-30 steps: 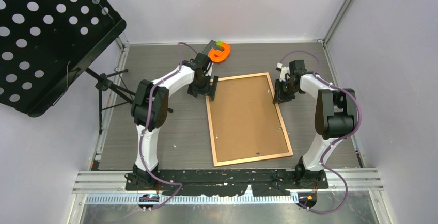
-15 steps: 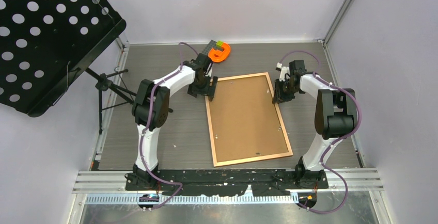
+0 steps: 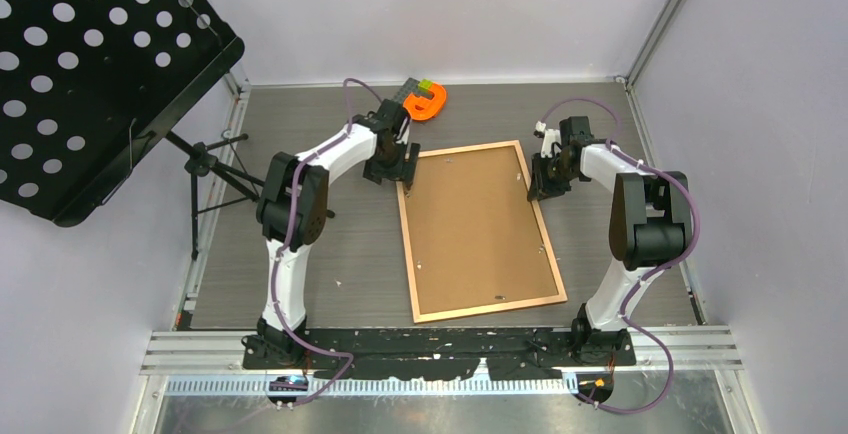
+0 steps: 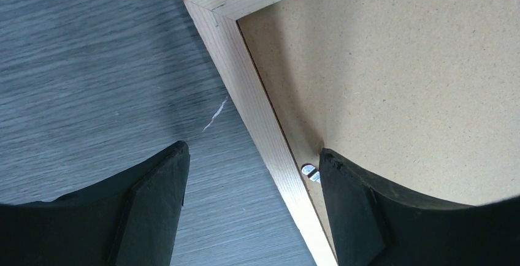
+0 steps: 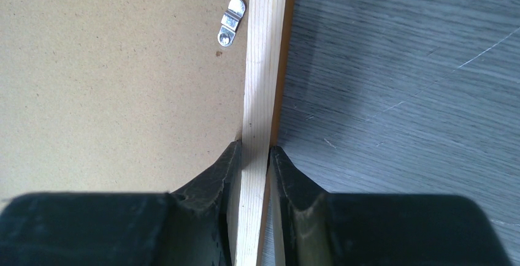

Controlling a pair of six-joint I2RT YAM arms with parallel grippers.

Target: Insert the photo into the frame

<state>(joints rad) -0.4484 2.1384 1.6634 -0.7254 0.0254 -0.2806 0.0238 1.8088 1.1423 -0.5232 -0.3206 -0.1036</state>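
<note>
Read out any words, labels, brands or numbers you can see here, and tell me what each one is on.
None: no view shows readable text.
The frame carries only a faint pencil tick at one corner, no letter.
The backing board, metal tab and music stand are blank.
The orange and green object at the far edge is too small to tell.

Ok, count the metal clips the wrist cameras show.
2. One clip sits beside the frame's rail by the left tool; the other clip lies by the rail the right tool pinches. More may sit outside these views.
</note>
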